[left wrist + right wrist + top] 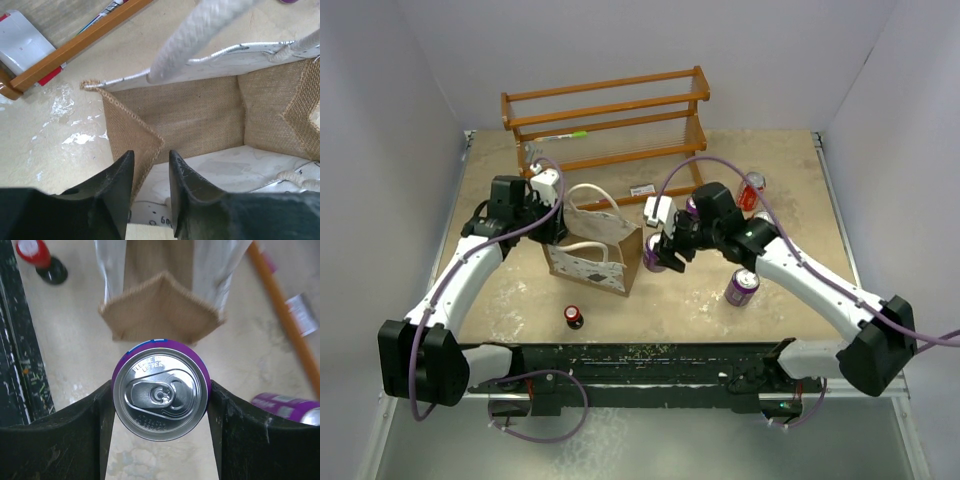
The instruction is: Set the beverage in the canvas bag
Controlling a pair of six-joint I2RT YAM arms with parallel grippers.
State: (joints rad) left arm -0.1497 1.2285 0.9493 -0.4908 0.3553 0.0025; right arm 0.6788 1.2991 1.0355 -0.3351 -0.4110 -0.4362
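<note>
At 9 o'clock on the bench [510, 300], the left arm [470, 265] reaches to the near end of the canvas bag [590, 262]. The left jaws are drawn nearly together, with the tan fold of the bag's end wall between them. They are still closing and do not yet pinch it. The bag stands upright left of the middle of the bench, its handles up and its tan inside showing. Just beside its right end, at 3 o'clock from the mouth, the right jaws are clamped on the sides of the beverage, a purple can [160, 394]. It is upright, with its long axis vertical and its pull-tab top facing the wrist. The right arm [810, 275] alone carries it, so the move probably turns on one thing: the opening lies toward 9 o'clock from the can, across the bag's rim. Whether the can's base clears that rim, I cannot tell. Another purple can [741, 287] stands farther toward 4 o'clock.
</note>
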